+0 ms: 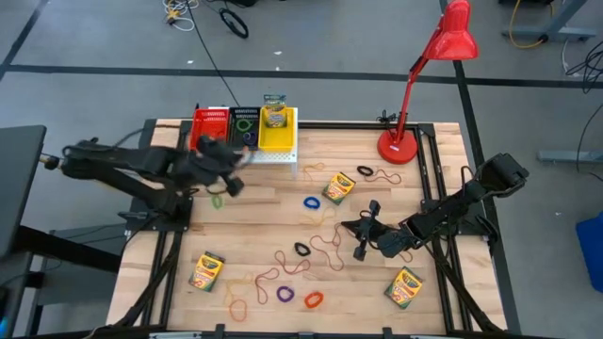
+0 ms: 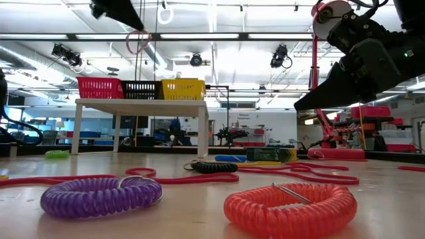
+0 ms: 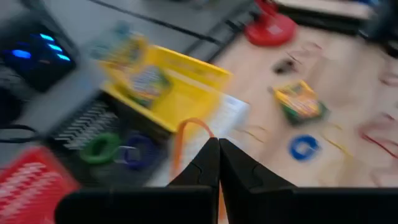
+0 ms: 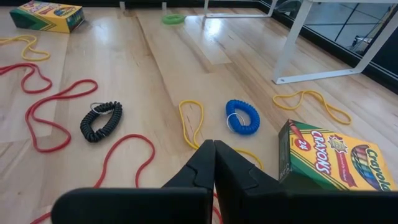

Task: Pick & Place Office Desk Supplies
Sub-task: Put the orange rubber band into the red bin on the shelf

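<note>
Left hand (image 3: pixel 218 163) is hovering up by the baskets on the white stand (image 1: pixel 275 155), fingers pressed together and pinching an orange rubber band (image 3: pixel 186 134) that is dangling in a loop; likely being carried high so it clears the basket rims for a drop. Below it, red basket (image 1: pixel 211 122), black basket (image 1: pixel 244 123) already holding a green loop (image 3: pixel 99 148) and a blue one, and yellow basket (image 1: pixel 276 135) holding a crayon box (image 1: pixel 274 113), so sorting looks to be by type. Moving right across the worktop (image 1: pixel 283 202): more crayon boxes, red bands, a blue coil loop (image 4: pixel 242 116) and a black coil loop (image 4: pixel 101 121) are lying loose, spread apart, still to be collected. Right hand (image 4: pixel 213 168) is waiting low over the worktop centre-right, fingers pressed together, holding nothing, just beside another crayon box (image 4: pixel 339 158). Red desk lamp (image 1: pixel 429 75) is standing at the far right corner, not part of the job.
</note>
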Robot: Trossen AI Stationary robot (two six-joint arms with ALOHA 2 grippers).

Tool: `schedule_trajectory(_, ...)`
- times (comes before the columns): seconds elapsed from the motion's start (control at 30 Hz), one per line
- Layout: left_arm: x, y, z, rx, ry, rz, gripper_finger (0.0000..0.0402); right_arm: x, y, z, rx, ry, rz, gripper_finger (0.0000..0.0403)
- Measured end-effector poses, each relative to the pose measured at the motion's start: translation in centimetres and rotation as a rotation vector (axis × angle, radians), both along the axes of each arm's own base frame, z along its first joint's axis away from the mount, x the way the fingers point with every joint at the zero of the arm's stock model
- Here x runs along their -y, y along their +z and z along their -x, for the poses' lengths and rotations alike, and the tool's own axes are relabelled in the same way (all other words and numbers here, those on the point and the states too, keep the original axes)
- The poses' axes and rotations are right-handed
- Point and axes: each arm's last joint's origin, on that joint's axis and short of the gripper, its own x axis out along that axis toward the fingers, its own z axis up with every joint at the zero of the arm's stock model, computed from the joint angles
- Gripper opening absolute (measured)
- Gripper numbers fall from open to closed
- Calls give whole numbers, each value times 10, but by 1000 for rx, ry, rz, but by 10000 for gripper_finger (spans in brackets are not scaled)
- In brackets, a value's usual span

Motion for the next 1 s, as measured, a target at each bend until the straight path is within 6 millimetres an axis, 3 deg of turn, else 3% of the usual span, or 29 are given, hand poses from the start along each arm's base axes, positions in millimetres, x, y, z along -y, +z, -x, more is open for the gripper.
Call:
schedule_trajectory(0.13,-16,12,26,47,94,-33,5,0,0,0,1,0,-1,8)
schedule_trajectory(0.27,-32,14,38,37,151,-4,6,0,0,0,2,0,-1,8)
schedule_trajectory(0.67,-86,-2,42,-164,384,54,4,0,0,0,2,-1,-2,8)
schedule_trajectory(1.0,-130,-16,48,-243,453,213,10,0,0,0,4,-2,-6,8)
